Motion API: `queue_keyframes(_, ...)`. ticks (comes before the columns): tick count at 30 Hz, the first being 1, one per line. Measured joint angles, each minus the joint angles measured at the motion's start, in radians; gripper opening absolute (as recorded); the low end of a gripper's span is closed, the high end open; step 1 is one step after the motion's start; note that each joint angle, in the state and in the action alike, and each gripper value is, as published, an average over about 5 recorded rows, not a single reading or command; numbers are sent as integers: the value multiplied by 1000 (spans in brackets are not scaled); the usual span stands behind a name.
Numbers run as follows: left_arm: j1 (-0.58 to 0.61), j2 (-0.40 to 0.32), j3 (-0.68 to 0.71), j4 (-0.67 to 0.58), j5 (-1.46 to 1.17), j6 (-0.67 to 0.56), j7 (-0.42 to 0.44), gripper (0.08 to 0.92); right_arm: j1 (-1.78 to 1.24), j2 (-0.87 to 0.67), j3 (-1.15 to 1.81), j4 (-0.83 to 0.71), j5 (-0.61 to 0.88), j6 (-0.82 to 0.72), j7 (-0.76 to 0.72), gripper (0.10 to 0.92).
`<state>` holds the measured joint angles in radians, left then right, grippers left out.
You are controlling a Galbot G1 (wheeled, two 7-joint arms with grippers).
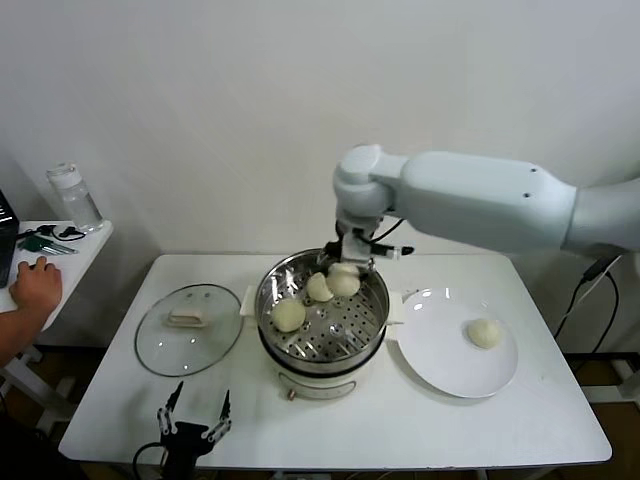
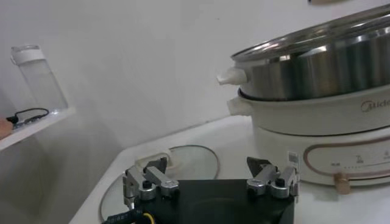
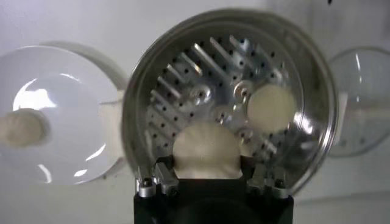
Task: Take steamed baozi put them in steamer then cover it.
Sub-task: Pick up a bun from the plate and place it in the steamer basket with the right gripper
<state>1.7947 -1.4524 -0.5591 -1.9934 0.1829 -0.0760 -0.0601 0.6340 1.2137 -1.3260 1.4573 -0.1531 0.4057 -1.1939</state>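
Steel walls of the steamer (image 1: 300,352) ring three steamed baozi (image 1: 289,315) at the middle of the table (image 1: 480,425). The right gripper (image 1: 347,262) hangs over the pot's far rim, fingers narrowed on one bun (image 3: 206,153) just above the perforated tray. A fourth bun (image 1: 485,333) lies on the white plate (image 1: 440,365) toward the right edge. The cover (image 1: 189,329) rests flat toward the left edge. The left gripper (image 1: 193,422) waits at the near edge, spread wide.

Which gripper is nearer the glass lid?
Left. The left gripper hovers just in front of the lid; the right gripper is over the steamer, holding a bun.
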Motion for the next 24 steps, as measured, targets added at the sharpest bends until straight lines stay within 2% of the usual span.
queue_keyframes(13,2,6,-8,11,-13,-6,0,823,-79,34,-26,30,-27,12,-2,711)
queue_keyframes(19,-1,7,-7,14,-11,-5,0,823,-88,35,-31,29,-31,14,-2,810)
queue_keyframes(24,-2,6,-6,14,-8,-4,0,823,-89,30,-27,26,-31,19,0,822)
